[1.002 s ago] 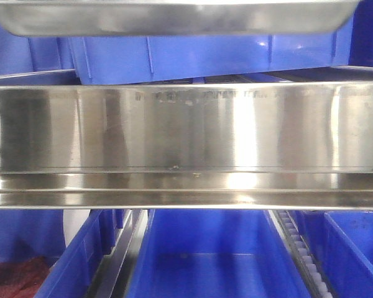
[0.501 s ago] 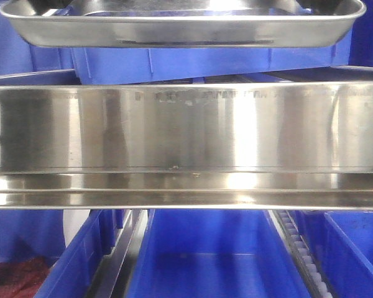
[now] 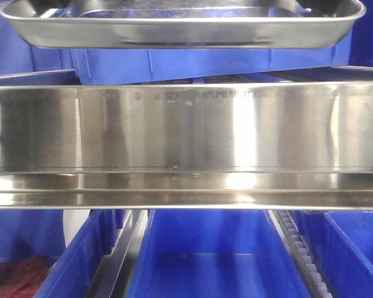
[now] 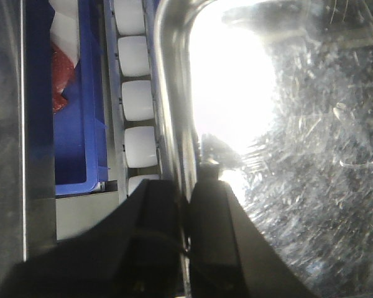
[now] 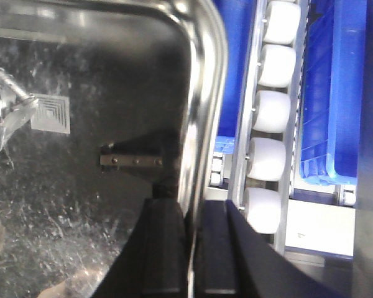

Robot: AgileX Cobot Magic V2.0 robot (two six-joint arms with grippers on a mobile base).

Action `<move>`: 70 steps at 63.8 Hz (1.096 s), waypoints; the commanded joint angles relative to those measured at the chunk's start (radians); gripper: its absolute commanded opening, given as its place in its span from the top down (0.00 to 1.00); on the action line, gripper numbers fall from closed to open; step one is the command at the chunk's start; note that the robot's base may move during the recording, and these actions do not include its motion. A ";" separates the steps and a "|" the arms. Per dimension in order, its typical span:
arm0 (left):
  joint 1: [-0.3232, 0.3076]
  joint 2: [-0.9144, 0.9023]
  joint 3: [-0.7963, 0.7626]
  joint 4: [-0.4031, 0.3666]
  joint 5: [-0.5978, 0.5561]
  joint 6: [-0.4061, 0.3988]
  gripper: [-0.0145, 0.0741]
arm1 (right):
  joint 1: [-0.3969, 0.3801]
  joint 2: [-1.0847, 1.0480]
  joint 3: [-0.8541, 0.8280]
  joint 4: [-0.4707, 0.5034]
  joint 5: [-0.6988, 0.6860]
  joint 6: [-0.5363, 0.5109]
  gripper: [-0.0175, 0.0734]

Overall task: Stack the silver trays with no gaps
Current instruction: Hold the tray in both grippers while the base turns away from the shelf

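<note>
While left fingers [image 4: 214, 236] and right fingers [image 5: 165, 248] clamp opposite rims, the silver tray [image 3: 174, 32] hangs level at frame top, presumably to nest flush.

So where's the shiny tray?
The silver tray is at the top of the front view, above a blue bin and steel rail, its rims pinched by the left claw and right claw.

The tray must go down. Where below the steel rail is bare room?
The middle blue bin, between the left bin with red material and the roller track, looks empty. Above the steel rail, the silver tray crowds another bin.
</note>
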 commanded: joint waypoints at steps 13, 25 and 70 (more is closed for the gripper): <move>-0.010 -0.035 -0.034 0.041 0.073 0.014 0.88 | 0.000 -0.031 -0.035 -0.061 0.031 -0.025 0.75; -0.010 -0.035 -0.034 0.041 0.073 0.014 0.88 | 0.000 -0.031 -0.035 -0.061 0.031 -0.025 0.75; -0.010 -0.035 -0.034 0.041 0.073 0.014 0.88 | 0.000 -0.031 -0.035 -0.061 0.031 -0.025 0.75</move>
